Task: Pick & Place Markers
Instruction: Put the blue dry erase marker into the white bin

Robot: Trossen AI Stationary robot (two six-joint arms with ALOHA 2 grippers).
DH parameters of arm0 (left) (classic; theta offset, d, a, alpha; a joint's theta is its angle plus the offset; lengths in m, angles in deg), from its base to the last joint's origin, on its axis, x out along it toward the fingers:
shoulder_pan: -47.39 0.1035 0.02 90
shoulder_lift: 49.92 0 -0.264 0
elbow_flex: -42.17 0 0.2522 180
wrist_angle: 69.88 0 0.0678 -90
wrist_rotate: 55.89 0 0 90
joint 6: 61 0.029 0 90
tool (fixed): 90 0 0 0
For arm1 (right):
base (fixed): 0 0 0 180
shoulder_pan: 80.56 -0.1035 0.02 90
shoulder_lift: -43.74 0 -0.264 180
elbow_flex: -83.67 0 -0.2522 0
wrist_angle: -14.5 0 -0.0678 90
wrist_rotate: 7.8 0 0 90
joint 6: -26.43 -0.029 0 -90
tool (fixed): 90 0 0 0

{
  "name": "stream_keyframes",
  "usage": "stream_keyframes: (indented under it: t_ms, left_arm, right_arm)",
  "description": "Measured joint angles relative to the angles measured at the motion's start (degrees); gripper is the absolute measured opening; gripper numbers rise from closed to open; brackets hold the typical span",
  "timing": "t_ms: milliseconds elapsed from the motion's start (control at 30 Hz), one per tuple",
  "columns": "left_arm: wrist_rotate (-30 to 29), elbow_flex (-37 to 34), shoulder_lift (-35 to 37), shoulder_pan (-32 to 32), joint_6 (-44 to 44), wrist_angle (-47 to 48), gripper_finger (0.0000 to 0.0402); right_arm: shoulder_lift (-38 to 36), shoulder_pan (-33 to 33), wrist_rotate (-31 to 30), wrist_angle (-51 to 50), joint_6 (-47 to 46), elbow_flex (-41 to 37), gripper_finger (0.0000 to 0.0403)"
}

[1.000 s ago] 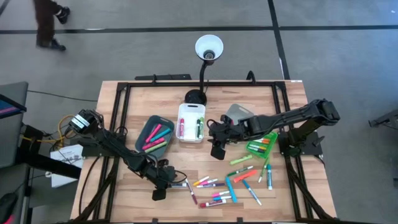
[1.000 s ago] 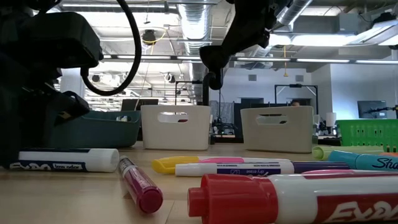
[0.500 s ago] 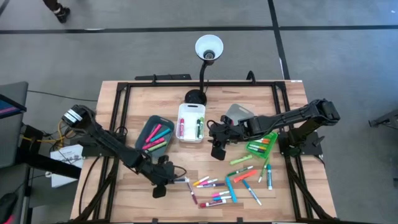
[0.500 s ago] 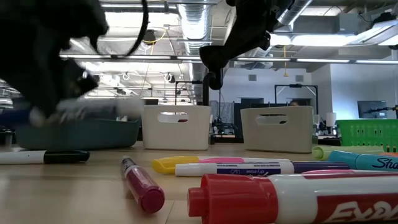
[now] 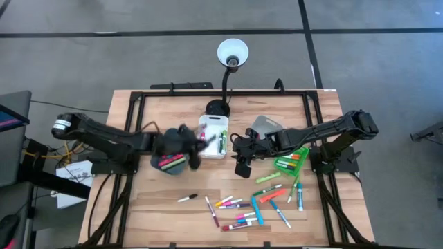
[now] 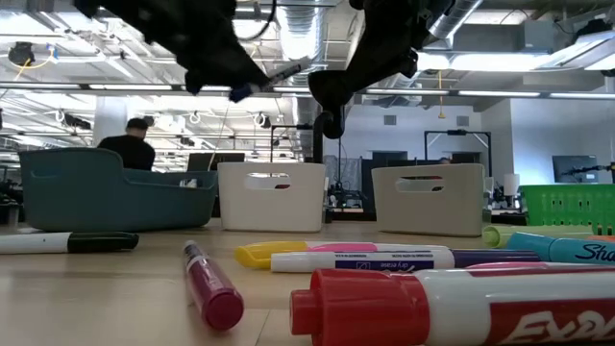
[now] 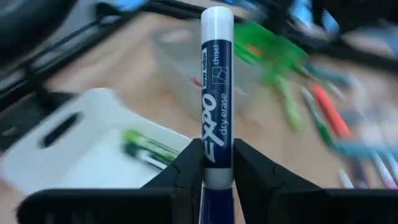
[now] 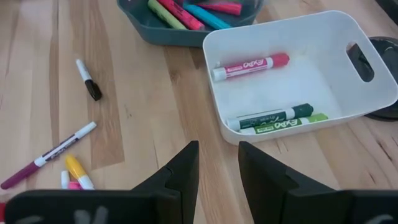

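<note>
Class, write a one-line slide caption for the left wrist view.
Left gripper clamps a blue Expo marker above the white bin.

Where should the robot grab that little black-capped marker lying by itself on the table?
Take the black-capped marker at mid-barrel, from straight above, fingers across its thin width: it lies flat, alone on the table. The open right gripper is free; the left gripper holds a blue marker.

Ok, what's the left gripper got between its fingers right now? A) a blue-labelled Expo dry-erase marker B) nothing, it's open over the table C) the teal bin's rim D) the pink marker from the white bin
A: in the left wrist view the left gripper is shut on an upright blue-labelled Expo marker, lifted above the white bin.
</note>
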State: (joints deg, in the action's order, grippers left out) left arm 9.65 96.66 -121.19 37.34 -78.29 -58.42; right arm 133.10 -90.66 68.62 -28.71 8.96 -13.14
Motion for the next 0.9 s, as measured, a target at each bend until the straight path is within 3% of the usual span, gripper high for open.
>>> stream_keyframes:
  t_ms: [133,267,600,900]
  left_arm:
    - [0.1,0.1,-2.7,7.9,-8.4,-2.0,0.0073]
    - [1.7,0.1,-7.8,11.7,-13.7,-2.4,0.0074]
    - [1.8,0.0,-16.6,12.8,-14.5,-4.6,0.0076]
    - [1.8,0.0,-18.9,12.7,-9.7,-4.8,0.0079]
  right_arm:
    - [0.0,0.1,-0.1,0.0,0.0,0.0,0.0102]
    - [0.0,0.1,-0.1,0.0,0.0,0.0,0.0102]
    - [0.0,0.1,-0.1,-0.1,0.4,0.0,0.0102]
    - [0.0,0.1,-0.1,0.0,1.5,0.0,0.0102]
